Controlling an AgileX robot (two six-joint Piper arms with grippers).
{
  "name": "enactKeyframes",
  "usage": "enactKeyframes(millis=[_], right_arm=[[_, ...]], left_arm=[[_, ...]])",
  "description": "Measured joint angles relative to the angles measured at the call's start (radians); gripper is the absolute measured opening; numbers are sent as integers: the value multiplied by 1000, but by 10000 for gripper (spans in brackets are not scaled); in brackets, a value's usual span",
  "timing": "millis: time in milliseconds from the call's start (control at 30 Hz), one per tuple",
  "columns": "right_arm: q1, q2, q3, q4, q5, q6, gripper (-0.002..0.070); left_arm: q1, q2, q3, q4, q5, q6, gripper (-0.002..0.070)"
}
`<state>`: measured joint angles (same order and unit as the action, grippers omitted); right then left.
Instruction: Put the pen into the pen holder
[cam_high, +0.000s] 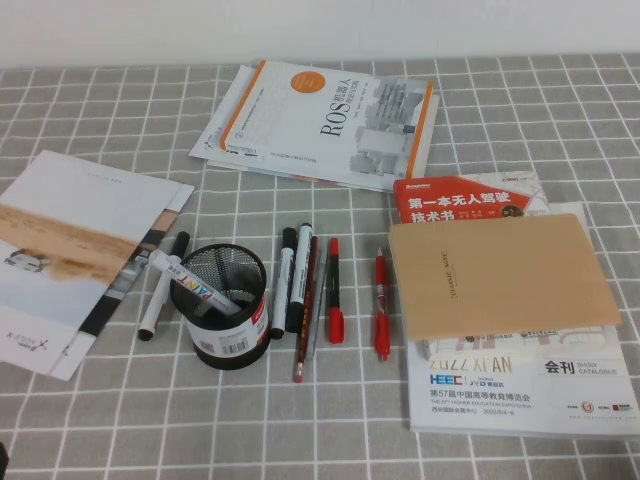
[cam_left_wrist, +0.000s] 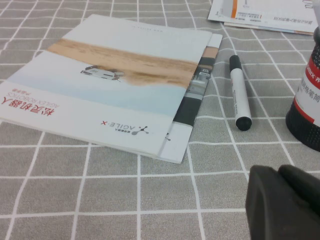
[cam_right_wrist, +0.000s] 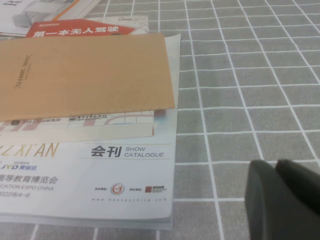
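The pen (cam_high: 334, 290), a thick black marker with a red cap and red end, lies on the checked cloth to the right of the pen holder (cam_high: 228, 305). The holder is a black mesh cup with a red-and-white label, and a white marker (cam_high: 195, 283) leans inside it. The holder's side also shows in the left wrist view (cam_left_wrist: 306, 107). My left gripper (cam_left_wrist: 280, 187) is shut and empty, low over the cloth near the table's front left. My right gripper (cam_right_wrist: 277, 187) is shut and empty, by the catalogue's front right corner. Neither gripper shows in the high view.
Two white markers (cam_high: 293, 275) and a pencil (cam_high: 306, 305) lie between holder and pen. A slim red pen (cam_high: 381, 305) lies further right, another white marker (cam_high: 160, 290) left of the holder. A brochure (cam_high: 70, 255) lies left, books (cam_high: 320, 120) behind, a brown notebook (cam_high: 500, 275) on catalogues (cam_high: 520, 385) right.
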<state>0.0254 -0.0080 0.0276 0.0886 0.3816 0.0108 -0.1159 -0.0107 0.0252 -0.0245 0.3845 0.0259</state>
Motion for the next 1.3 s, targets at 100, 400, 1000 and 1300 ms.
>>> enactKeyframes(millis=[100, 400, 1000, 1300], right_arm=[[0, 0, 0, 0, 0, 0, -12], [0, 0, 0, 0, 0, 0, -12], [0, 0, 0, 31, 0, 0, -12], [0, 0, 0, 762, -22, 0, -12]], left_arm=[[0, 0, 0, 0, 0, 0, -3], [0, 0, 0, 0, 0, 0, -3], [0, 0, 0, 0, 0, 0, -3], [0, 0, 0, 0, 0, 0, -3]])
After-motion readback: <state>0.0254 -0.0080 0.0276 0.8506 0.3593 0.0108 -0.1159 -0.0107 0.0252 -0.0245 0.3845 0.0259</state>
